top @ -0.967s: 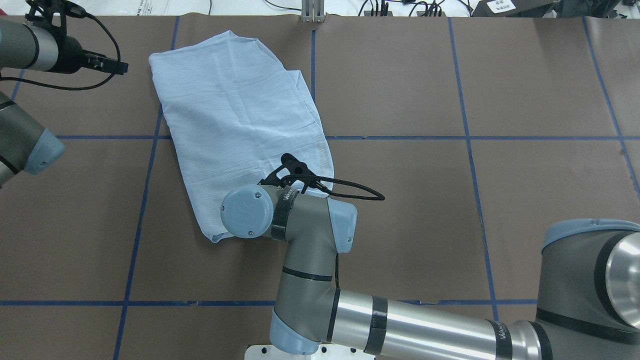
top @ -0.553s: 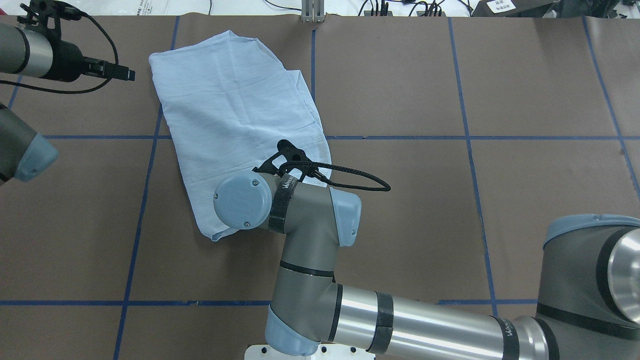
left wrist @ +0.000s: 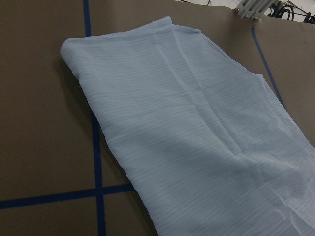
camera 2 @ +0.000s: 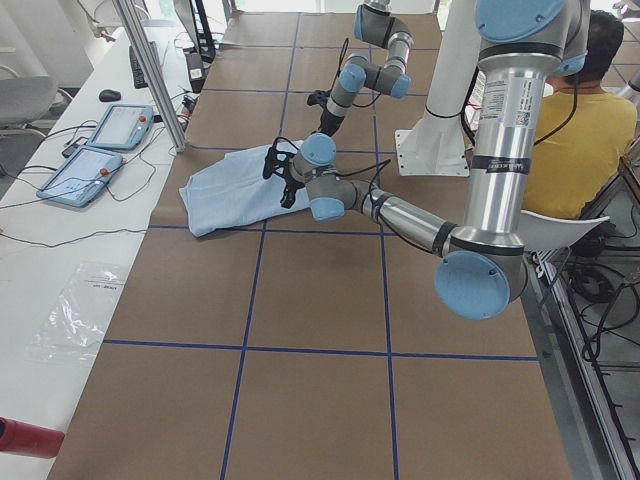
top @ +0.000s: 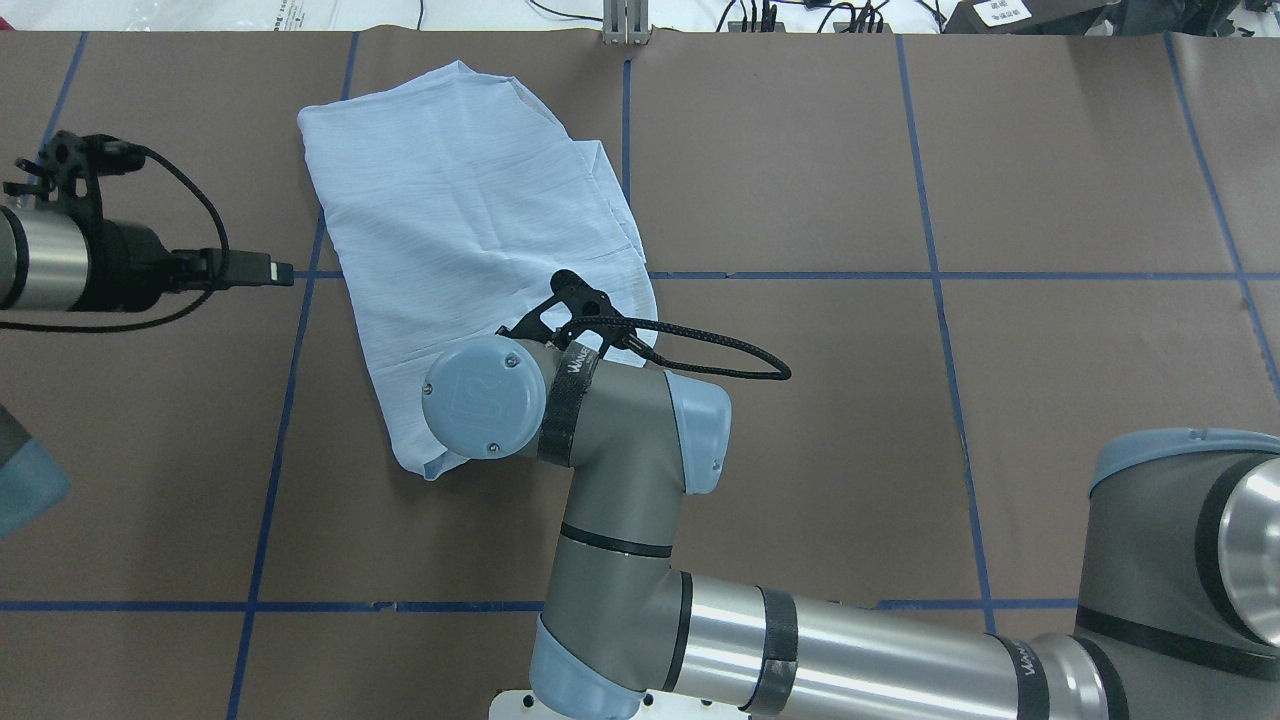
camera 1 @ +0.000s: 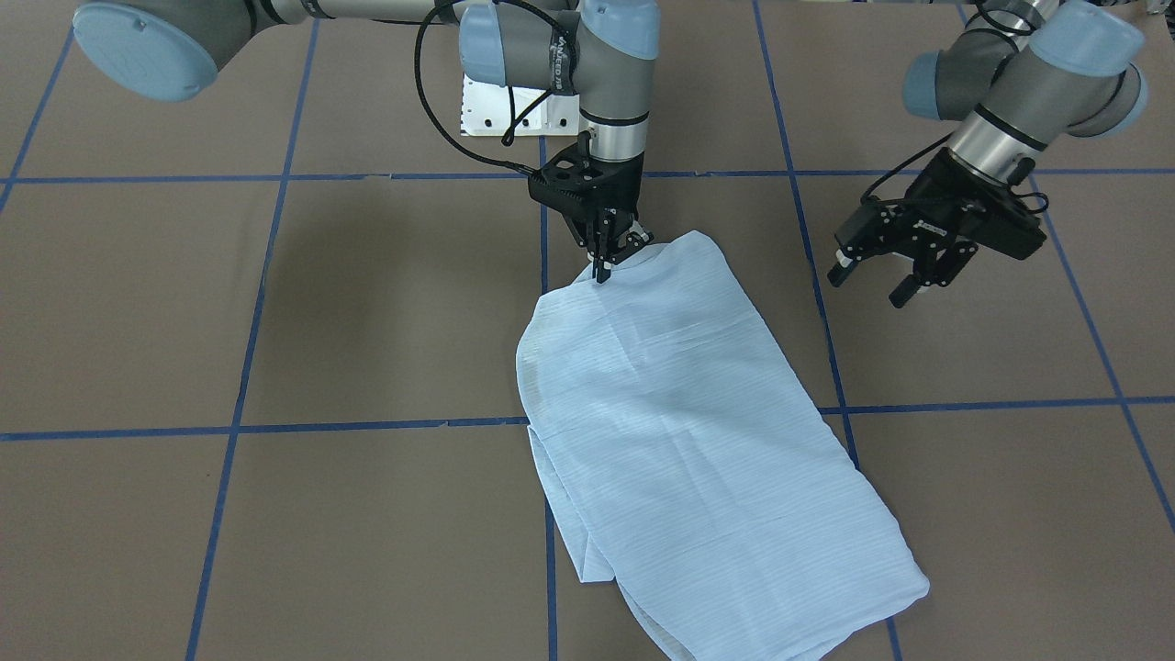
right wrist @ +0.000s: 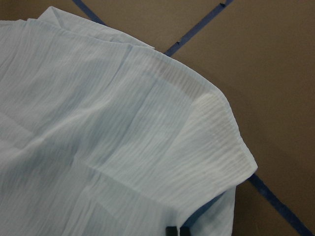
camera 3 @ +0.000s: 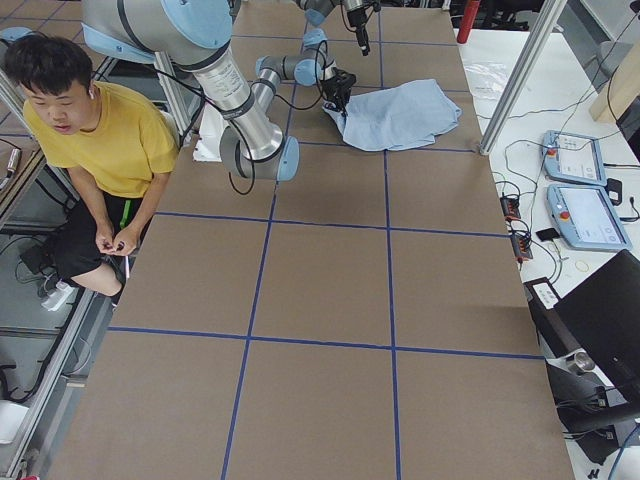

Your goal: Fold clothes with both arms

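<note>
At the robot-side edge of the shirt (camera 1: 679, 431), the right gripper (camera 1: 603, 260) stands upright. Its jaws are clenched on a small pinch of the pale-blue fabric, which rises slightly there. The grip looks shallow and may take only the top layer. If the arm lifts or drags from here, the thin cloth could slip out, or the layers could part and undo the fold.

Off the shirt's long side, near its robot-side end and clear of it, the left gripper (camera 1: 867, 286) hangs released, holding nothing. With only the middle of the robot-side edge held, a pull would likely skew the panel across the table (camera 1: 367, 321).

The shirt's far end lies loose and flat, and it could trail or bunch under a one-sided lift.
</note>
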Available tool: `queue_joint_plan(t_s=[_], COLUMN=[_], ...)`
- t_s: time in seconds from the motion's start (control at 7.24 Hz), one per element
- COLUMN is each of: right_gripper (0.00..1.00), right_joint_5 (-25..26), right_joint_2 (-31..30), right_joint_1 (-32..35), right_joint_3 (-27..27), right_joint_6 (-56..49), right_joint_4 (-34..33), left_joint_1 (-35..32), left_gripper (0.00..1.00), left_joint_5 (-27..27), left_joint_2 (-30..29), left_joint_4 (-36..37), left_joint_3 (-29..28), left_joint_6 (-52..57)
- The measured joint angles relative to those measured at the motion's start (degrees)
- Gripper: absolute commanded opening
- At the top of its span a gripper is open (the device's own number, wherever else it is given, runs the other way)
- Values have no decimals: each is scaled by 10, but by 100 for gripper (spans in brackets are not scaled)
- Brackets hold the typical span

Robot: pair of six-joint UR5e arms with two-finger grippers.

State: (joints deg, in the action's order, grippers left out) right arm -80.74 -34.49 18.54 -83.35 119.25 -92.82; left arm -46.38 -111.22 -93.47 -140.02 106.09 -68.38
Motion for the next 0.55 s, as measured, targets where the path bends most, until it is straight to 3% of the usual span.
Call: queue_joint_plan(t_s=[0.28,0.55], right_gripper=[0,0], right_joint_5=[5,7], right_joint_2=[-1,-2], right_joint_1=[0,0], right_joint_3=[0,-1], right_joint_6=[0,0], right_joint_4=[1,2], left_joint_1=[114,195], left_gripper=[79,74], left_joint_5=[122,193], left_joint_2=[10,8], left_joint_4=[2,5], left_joint_3=[8,3], left_joint_6=[-152,-268])
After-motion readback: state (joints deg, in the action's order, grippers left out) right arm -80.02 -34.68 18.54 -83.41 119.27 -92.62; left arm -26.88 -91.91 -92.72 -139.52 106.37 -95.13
